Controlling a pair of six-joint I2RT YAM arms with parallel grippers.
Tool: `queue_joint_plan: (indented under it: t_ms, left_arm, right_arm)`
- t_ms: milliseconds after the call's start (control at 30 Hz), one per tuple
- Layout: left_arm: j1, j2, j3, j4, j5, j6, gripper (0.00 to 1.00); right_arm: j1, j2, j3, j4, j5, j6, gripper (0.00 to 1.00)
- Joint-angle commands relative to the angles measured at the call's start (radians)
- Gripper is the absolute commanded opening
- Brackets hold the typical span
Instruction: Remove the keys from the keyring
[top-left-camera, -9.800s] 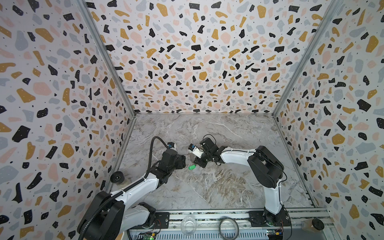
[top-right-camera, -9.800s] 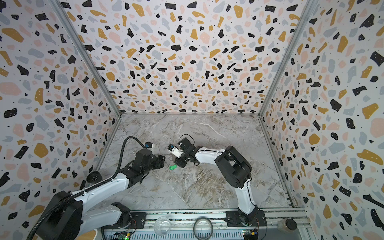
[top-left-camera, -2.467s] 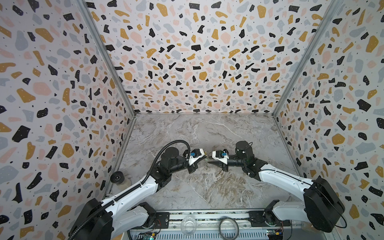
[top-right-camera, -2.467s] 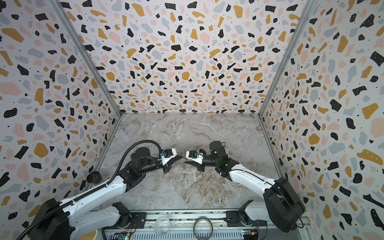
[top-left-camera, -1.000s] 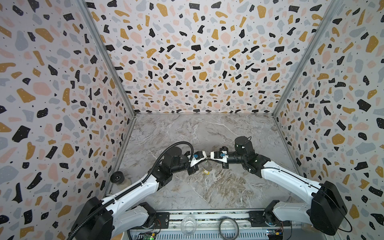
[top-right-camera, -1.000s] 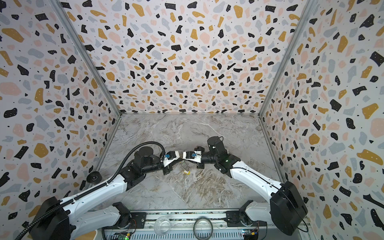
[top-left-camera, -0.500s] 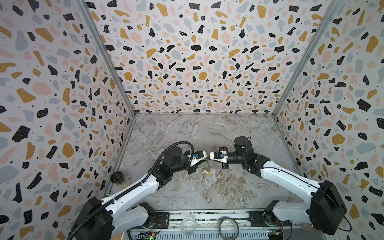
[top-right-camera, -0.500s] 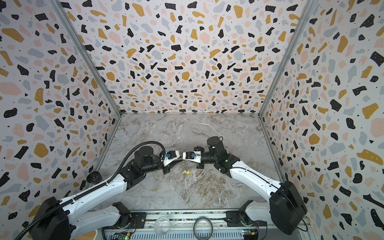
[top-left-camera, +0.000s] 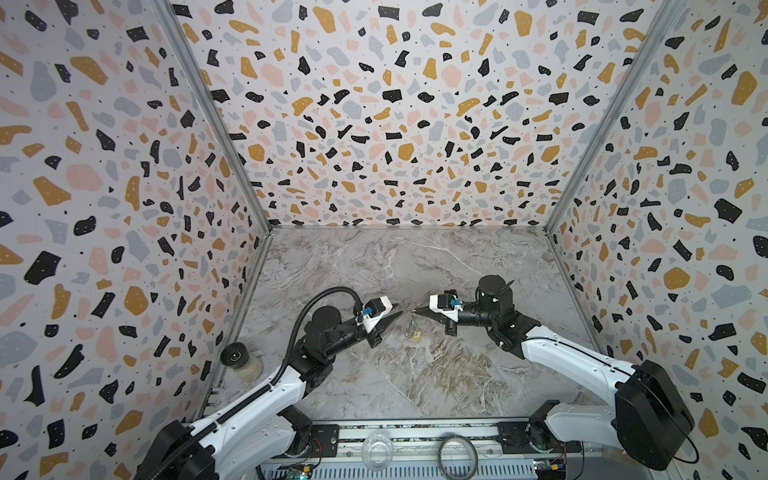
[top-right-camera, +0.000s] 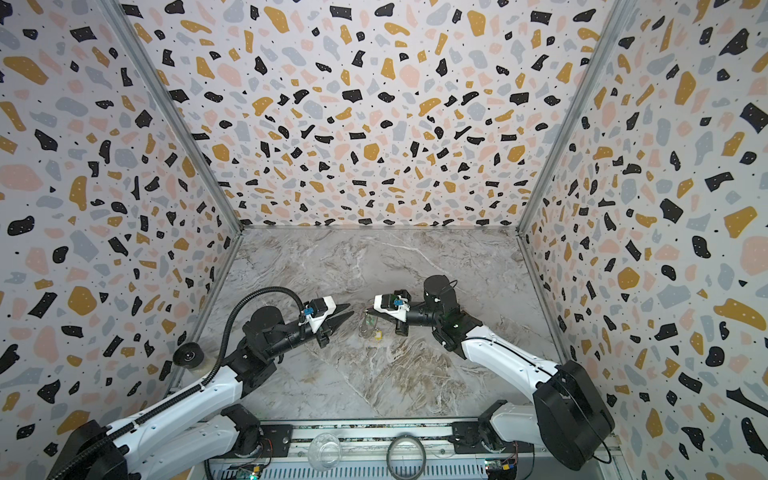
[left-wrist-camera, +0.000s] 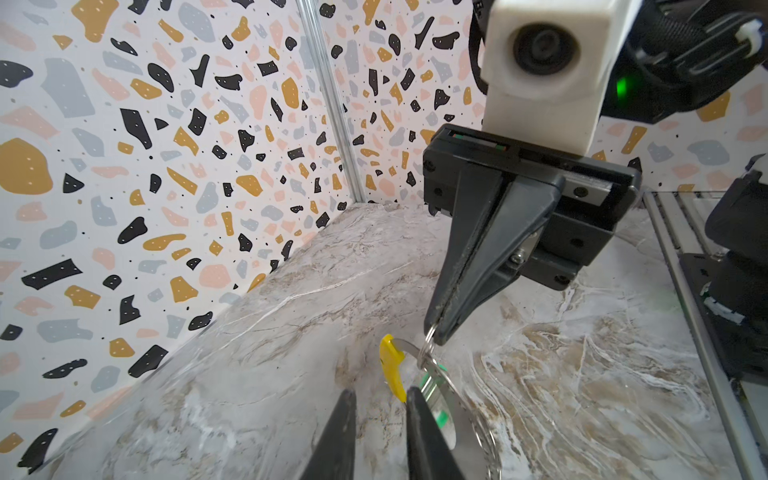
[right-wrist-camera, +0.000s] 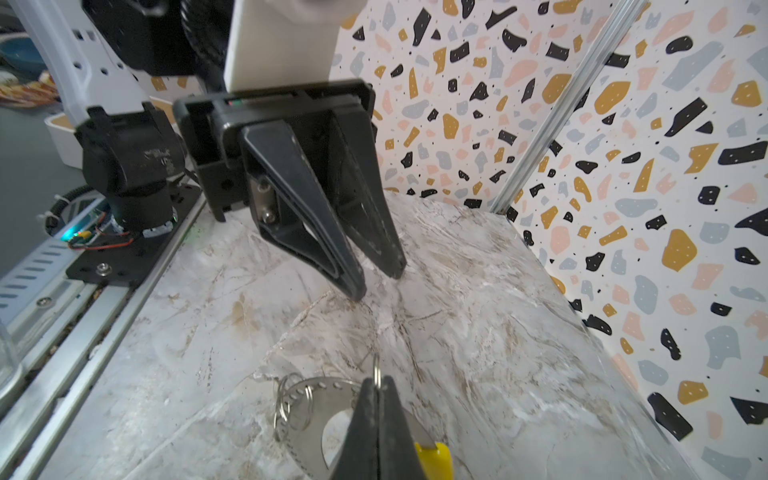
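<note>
Two keys (left-wrist-camera: 390, 361) dangle from the thin wire keyring (left-wrist-camera: 424, 351), pinched by the right end effector (left-wrist-camera: 434, 332) above the surface (top-left-camera: 415, 386). Just beside the keyring, the left end effector (top-left-camera: 400, 312) is slightly spread and empty. The keys look light, stiff and slippery, so a plastic tag seems the best hold.

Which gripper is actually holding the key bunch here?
The right gripper, shut on the bunch's small silvery split ring; the left gripper is open and empty.
</note>
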Motion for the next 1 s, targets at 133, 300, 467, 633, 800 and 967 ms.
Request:
queue_joint_plan:
  t_ms: [133,300,467,633,800,967]
  left_arm:
    - [0.002,0.047,-0.014,0.198,0.049,-0.091,0.24]
    - [-0.008,0.073,-0.004,0.204,0.079,-0.104,0.22]
    - [-0.022,0.071,0.0,0.189,0.077,-0.094,0.23]
    - [-0.033,0.093,0.026,0.185,0.088,-0.084,0.22]
    - [-0.042,0.099,0.031,0.191,0.091,-0.085,0.21]
    - [-0.044,0.1,0.029,0.209,0.083,-0.09,0.21]
  right_arm:
    - [-0.014,-0.008,-0.031,0.195,-0.072,0.129,0.0]
    - [-0.022,0.001,-0.049,0.268,-0.088,0.178,0.0]
    - [-0.024,0.008,-0.051,0.286,-0.098,0.193,0.0]
    - [-0.026,0.015,-0.048,0.302,-0.111,0.203,0.0]
    - [-0.025,0.014,-0.053,0.326,-0.124,0.222,0.0]
    - [-0.025,0.018,-0.06,0.33,-0.14,0.228,0.0]
